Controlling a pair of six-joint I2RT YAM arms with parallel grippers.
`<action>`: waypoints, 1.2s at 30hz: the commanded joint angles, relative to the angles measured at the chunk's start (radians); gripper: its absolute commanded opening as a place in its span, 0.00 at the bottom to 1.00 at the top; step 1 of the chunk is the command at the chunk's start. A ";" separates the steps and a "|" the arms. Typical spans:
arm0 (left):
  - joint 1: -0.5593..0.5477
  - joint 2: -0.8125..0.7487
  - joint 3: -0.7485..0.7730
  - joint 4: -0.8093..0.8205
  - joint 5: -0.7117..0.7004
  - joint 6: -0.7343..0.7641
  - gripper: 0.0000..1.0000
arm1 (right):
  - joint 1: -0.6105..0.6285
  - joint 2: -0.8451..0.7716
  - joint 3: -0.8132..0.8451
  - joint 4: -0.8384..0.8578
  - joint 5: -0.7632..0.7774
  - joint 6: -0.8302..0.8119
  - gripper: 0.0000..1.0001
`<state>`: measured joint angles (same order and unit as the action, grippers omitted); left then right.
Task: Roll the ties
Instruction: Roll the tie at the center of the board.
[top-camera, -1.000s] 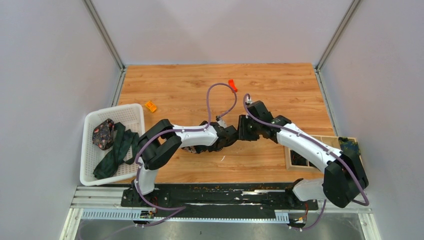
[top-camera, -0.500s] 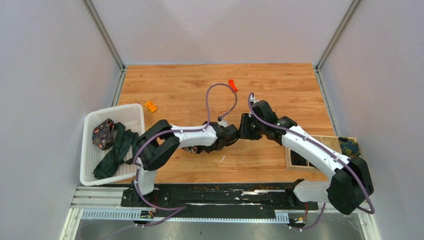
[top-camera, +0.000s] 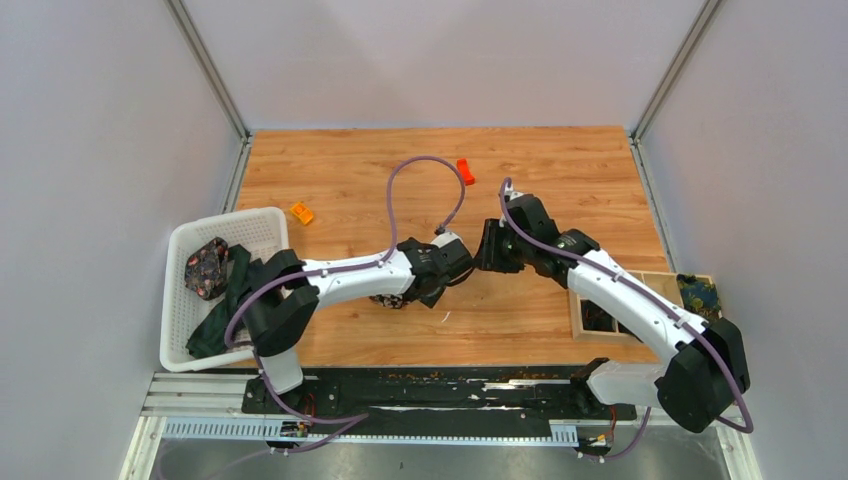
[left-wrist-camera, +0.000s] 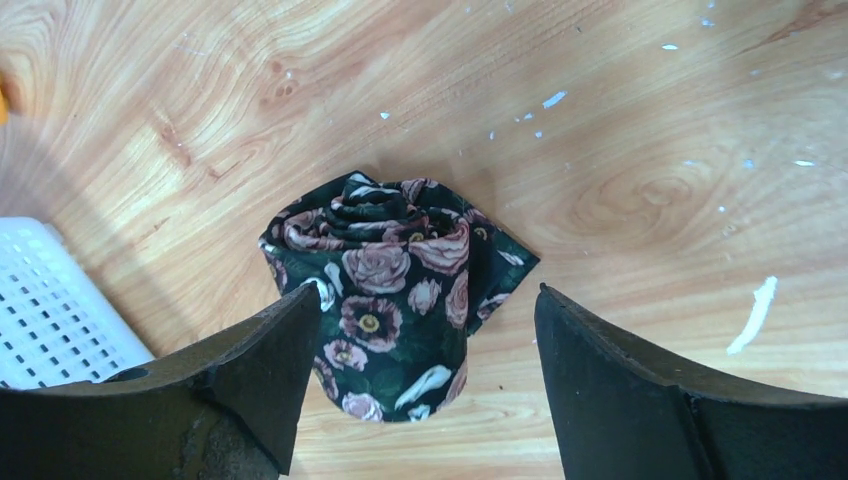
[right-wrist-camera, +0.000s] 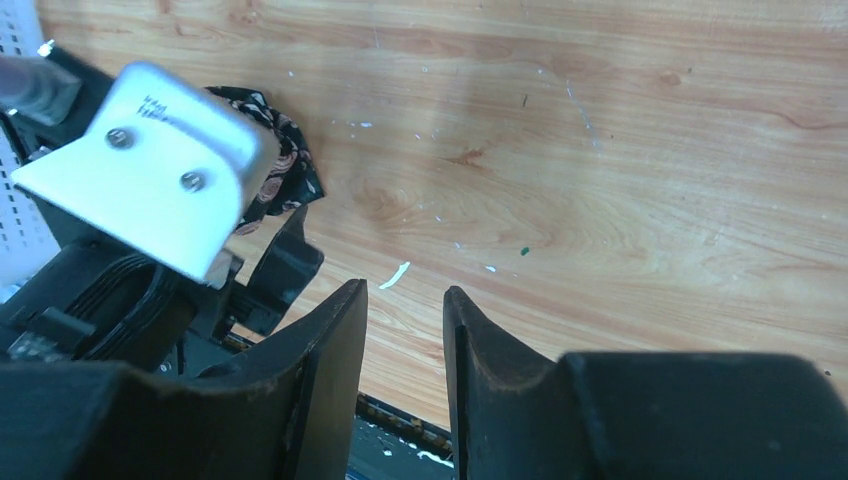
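Our left gripper (left-wrist-camera: 420, 305), jaws wide apart, astride the rolled rose-print tie (left-wrist-camera: 390, 270); our right gripper (right-wrist-camera: 405, 290) nearby, narrowly parted, empty.

left arm (top-camera: 350, 272): white shell links, black joint housings
right arm (top-camera: 620, 290): same white/black build
cables (top-camera: 428, 158): purple, one per arm
left tool (left-wrist-camera: 420, 320): matte black curved fingers, scuffed
right tool (right-wrist-camera: 402, 300): matte black fingers
bracket (right-wrist-camera: 150, 170): bent silver plate, two screws, faint print
base rail (top-camera: 440, 392): black
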<state>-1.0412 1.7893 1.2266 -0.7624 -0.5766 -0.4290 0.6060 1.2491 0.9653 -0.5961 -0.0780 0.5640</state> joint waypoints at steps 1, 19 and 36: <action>-0.006 -0.134 -0.023 0.023 0.026 -0.042 0.86 | -0.004 -0.016 0.070 -0.003 0.012 0.005 0.35; 0.163 -0.809 -0.526 0.104 0.138 -0.299 0.60 | -0.002 0.572 0.490 0.034 -0.416 -0.152 0.23; 0.302 -0.738 -0.756 0.470 0.431 -0.357 0.39 | 0.030 1.043 0.851 0.001 -0.628 -0.211 0.03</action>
<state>-0.7536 1.0225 0.4839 -0.4107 -0.1982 -0.7628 0.6174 2.2681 1.7657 -0.6155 -0.6109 0.3832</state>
